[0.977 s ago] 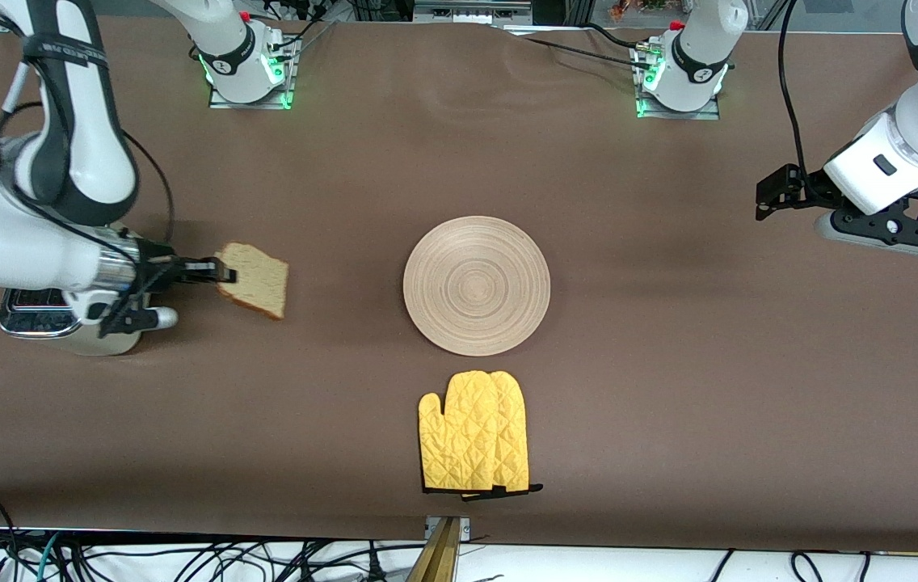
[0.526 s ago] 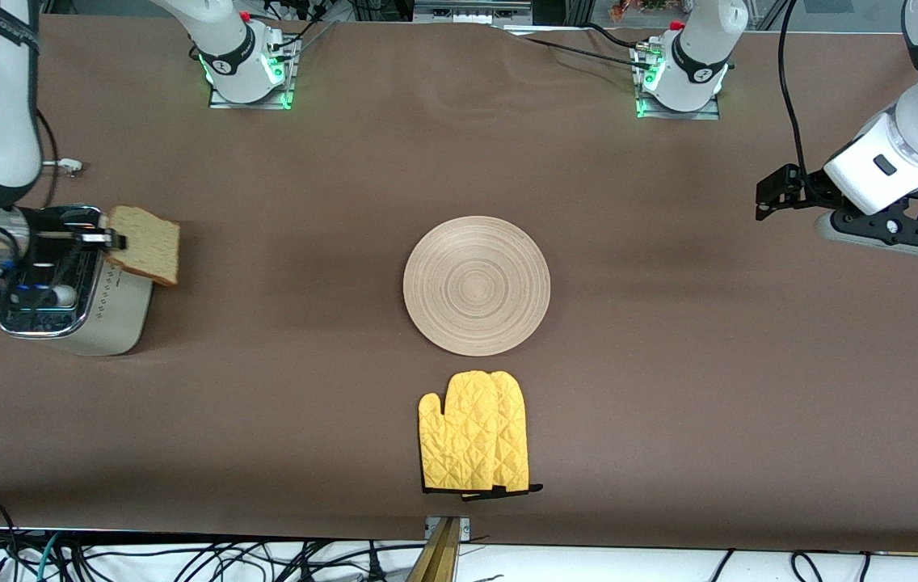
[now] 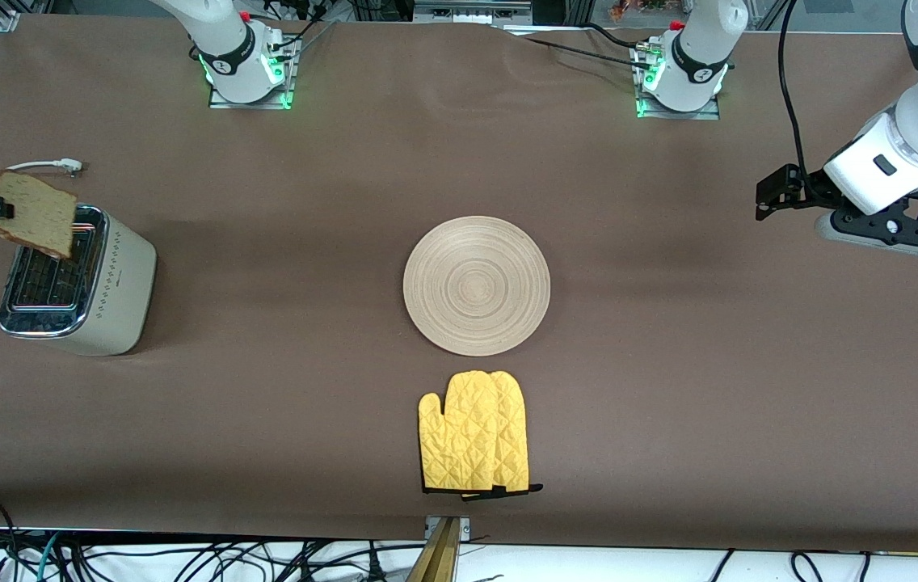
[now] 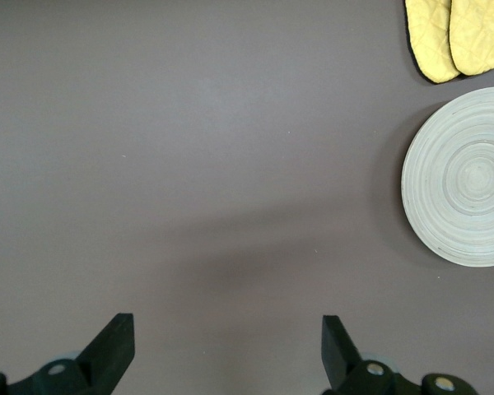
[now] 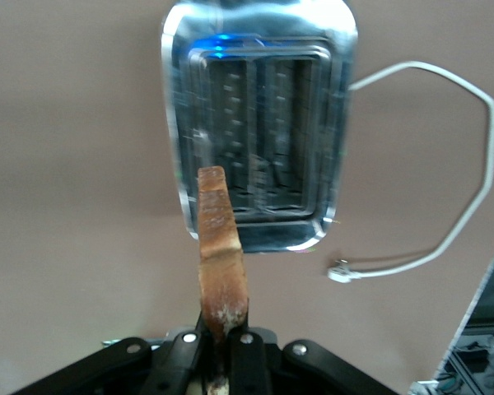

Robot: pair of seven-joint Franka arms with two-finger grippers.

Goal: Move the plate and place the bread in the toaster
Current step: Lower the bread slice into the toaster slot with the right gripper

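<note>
The bread hangs on edge in the air, clamped at one crust by the right end effector, whose fingers are closed tight on the slice. In the front view it sits over the end of the toaster that lies farther from the front camera. In the right wrist view the slice stands upright and thin-on, its lower edge apparently over the chrome rim and not yet over either slot.

The toaster stands at the right arm's end of the counter, both slots empty, its white cord looping away with the plug lying loose on the counter.

The plate lies bare at the middle of the counter, with the yellow oven mitt just beside it, nearer the front camera.

The left end effector waits, jaws spread wide and holding nothing, over bare counter at the left arm's end, well apart from the plate.

The risks from here, as I judge them:
- **Missed slot:** the slice looks offset from the slots, so a straight descent could land it on the chrome top and bend or tear it.
- **Twist:** if its plane is not in line with the slot, a corner may catch on the rim.
- **Weak hold:** soft bread gripped at one edge can sag or break off.
- **Tipping:** pressing down on the rim could shift the toaster.
</note>
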